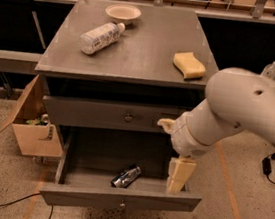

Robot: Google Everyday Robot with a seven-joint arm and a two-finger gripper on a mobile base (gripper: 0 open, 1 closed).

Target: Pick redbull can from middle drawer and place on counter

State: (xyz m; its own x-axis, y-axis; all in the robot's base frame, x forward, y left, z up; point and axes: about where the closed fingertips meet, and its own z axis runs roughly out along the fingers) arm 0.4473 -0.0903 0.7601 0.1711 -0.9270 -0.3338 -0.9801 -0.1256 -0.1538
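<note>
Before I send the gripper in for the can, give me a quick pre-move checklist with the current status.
1. Middle drawer pulled open: ok.
2. Redbull can in plain sight, lying on its side on the drawer floor: ok.
3. Gripper lined up over the can: not ok; it hangs at the drawer's right end in the camera view, beside the can and apart from it.
4. Way from gripper to can: ok; only bare drawer floor lies between them.
5. Upper drawer shut: not ok; it stands partly open.
6. Landing spot on the counter: ok; grey top shows between bottle, bowl and sponge.
</note>
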